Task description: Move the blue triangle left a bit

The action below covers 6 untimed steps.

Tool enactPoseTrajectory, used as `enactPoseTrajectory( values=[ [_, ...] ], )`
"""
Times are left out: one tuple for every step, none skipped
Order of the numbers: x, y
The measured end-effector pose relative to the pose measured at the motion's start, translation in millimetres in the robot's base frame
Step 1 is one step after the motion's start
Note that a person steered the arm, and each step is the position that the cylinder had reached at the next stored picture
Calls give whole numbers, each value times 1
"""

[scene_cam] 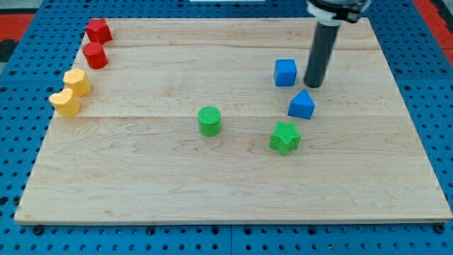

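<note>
Just beside the blue cube point(285, 72), above the blue triangle point(301, 105), rests my tip point(313, 85); no fingers fitted.

No readable text, label, brand, number or sign showing anywhere: nothing on wooden board point(233, 177), nothing on coloured blocks, nothing on dark rod point(320, 53), nothing on blue pegboard point(425, 106) surrounding board.

Green cylinder point(209, 120) leftward of blue triangle point(301, 105)
</note>
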<state>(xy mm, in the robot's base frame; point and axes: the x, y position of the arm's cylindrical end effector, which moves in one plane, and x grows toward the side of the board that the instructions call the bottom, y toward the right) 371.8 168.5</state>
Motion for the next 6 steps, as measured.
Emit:
enactPoseTrajectory(
  values=[
    [20, 25],
    [42, 25],
    [52, 3],
    [52, -29],
    [52, -37],
    [38, -30]
  ],
)
